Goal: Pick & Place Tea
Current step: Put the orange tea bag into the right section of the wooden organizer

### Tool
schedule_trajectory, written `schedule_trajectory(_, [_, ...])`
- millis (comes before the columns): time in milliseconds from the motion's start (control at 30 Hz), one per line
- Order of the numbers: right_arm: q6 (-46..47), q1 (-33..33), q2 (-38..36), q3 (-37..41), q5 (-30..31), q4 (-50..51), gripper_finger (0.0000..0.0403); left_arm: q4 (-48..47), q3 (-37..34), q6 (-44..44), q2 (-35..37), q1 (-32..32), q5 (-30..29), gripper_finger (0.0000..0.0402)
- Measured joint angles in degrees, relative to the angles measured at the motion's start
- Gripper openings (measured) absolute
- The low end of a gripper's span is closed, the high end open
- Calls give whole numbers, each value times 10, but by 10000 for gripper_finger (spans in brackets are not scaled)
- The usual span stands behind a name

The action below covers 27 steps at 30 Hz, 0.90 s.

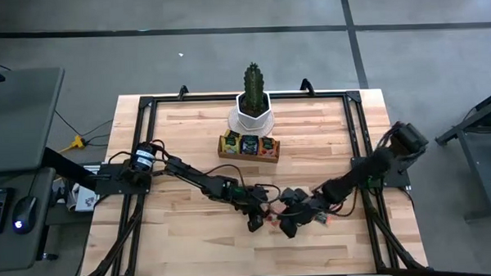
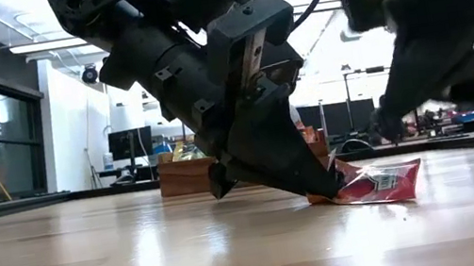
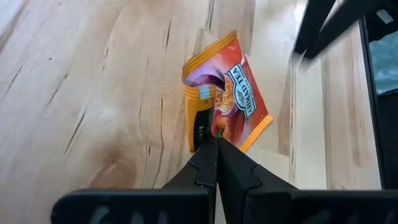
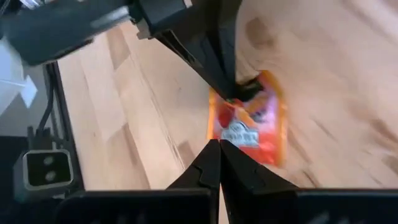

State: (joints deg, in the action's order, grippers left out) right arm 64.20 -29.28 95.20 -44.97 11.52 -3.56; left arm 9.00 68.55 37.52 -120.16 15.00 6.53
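Observation:
An orange-red tea sachet (image 3: 239, 99) with a printed label lies on the wooden table, near the middle of the near half (image 1: 273, 221). My left gripper (image 3: 216, 144) is shut at the sachet's edge, seen low on the table in the low view (image 2: 327, 187). My right gripper (image 4: 219, 148) is shut and hangs above the table just right of the sachet (image 2: 419, 75), touching nothing. The sachet (image 4: 249, 124) shows below it. More sachets stand in the wooden tray (image 1: 248, 146). My left gripper pinches the sachet's edge (image 3: 208, 132) at the end toward the table's left, between its two shut fingers. The fingers (image 2: 316, 178) slant down from the upper left. The sachet's far end (image 2: 398, 186) rests on the table, and the held end is slightly raised and curled.
A brown wooden tray (image 1: 228, 152) with sachets stands at the table's far middle, and a white pot with a cactus (image 1: 253, 111) is right behind it. A black frame (image 1: 356, 134) runs round the table. Bare wood lies on the near left.

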Motion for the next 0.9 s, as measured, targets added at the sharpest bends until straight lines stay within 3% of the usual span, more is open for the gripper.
schedule_trajectory(167, [0,-18,-84,-1,11,129,0,-17,5,-46,5,0,12,0])
schedule_trajectory(400, [29,-46,-183,-1,42,271,0,-205,97,-170,7,0,-3,0])
schedule_trajectory(700, [127,-91,-234,-1,84,403,0,-443,270,-328,8,0,-94,0])
schedule_trajectory(900, [179,-113,-232,-1,94,427,0,-543,346,-402,9,0,-159,0])
